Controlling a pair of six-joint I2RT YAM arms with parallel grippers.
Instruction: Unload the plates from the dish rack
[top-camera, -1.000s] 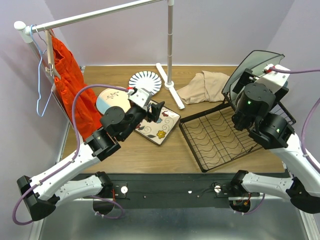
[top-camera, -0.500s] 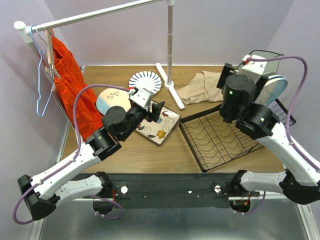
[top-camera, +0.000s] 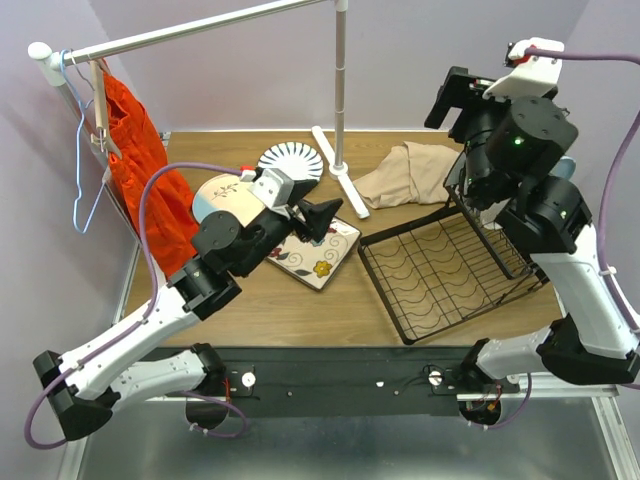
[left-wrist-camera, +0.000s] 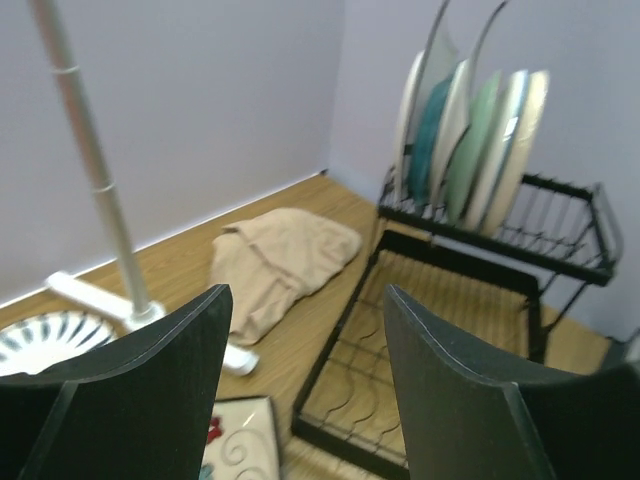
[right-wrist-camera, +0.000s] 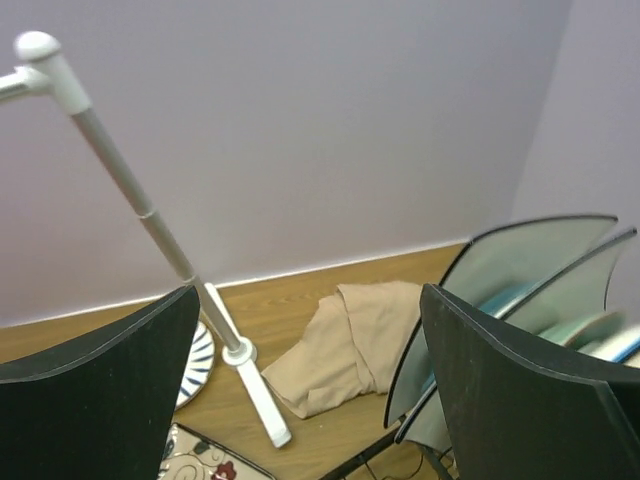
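Our right gripper (top-camera: 447, 98) has gone up from the dish rack (top-camera: 430, 270), fingers (right-wrist-camera: 100, 400) wide apart, holding nothing. The plates (left-wrist-camera: 480, 130) stand in the rack below it, so we must reach down again.

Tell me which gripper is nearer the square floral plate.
Left. The left gripper hangs open high over the floral plate, by its far corner. The right gripper sits high across the table, above the dish rack at its back end.

Pale lilac walls (top-camera: 450, 60) enclose a wooden tabletop (top-camera: 300, 310). A white clothes rail (top-camera: 340, 90) stands at the back, bearing an orange-red garment (top-camera: 140, 170).
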